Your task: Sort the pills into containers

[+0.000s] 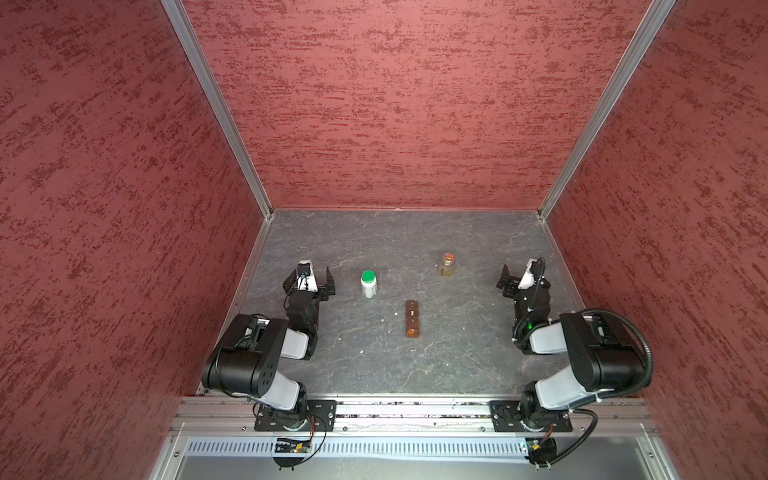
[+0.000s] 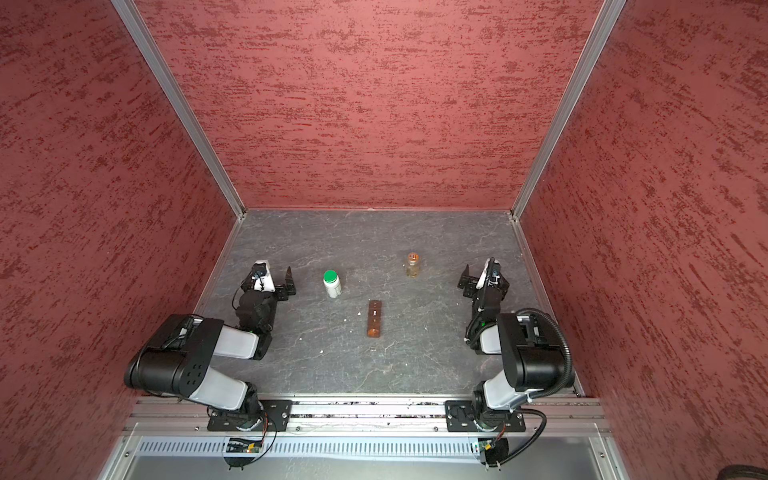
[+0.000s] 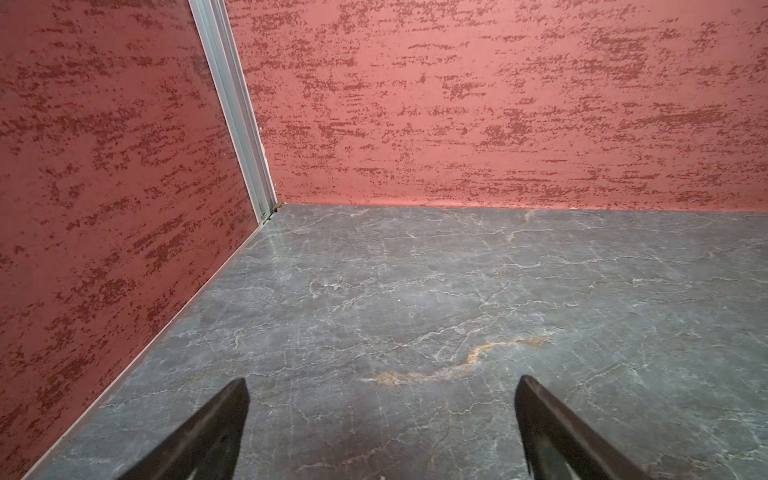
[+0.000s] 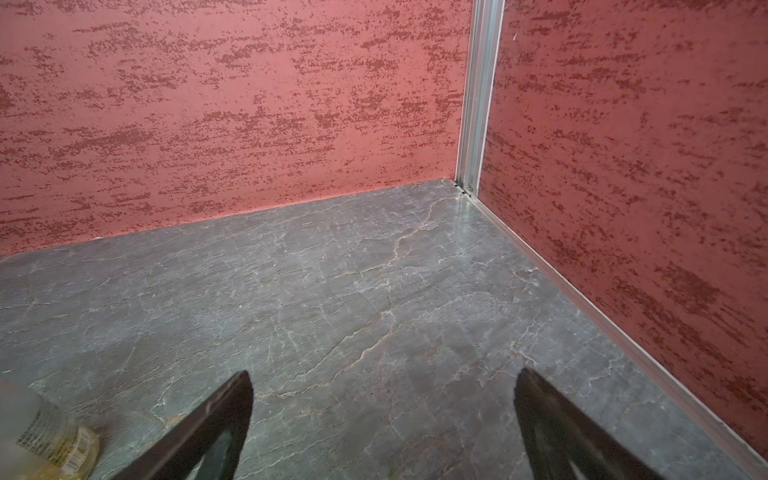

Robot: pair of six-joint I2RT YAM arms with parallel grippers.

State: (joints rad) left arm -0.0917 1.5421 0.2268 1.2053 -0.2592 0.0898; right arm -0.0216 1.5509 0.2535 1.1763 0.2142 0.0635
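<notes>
Both arms sit drawn back at their own sides of the grey marbled tabletop [image 1: 457, 357]. In its wrist view the left gripper [image 3: 382, 381] has its fingers [image 3: 216, 428] spread wide, with only bare tabletop between them and nothing held. The right gripper [image 4: 385, 373] is the same: fingers [image 4: 220, 419] wide apart and empty, pointing toward a far corner of the red-walled enclosure [image 1: 395, 104]. In both top views the containers [image 1: 412, 318] [image 2: 375, 318], one narrow brown translucent strip of lidded cells, lie flat between the two grippers. The strip is well apart from both sets of fingers and nearer the arm bases than the fingertips. Its end cell nearest the bases looks more orange than the rest; we cannot make out single pieces there. A white green-capped bottle [image 1: 368, 284] stands upright near the left fingers, on their inner side and not touching. A clear amber bottle [image 1: 446, 264] stands apart from the right fingers, also on their inner side; in the right wrist view it shows just outside one finger [image 4: 50, 432]. The pills [image 4: 62, 459] appear only as a blurred yellow mass in that bottle's bottom. Pale specks [image 1: 380, 320] dot the tabletop beside the strip, on the left gripper's side; we cannot tell what they are.
</notes>
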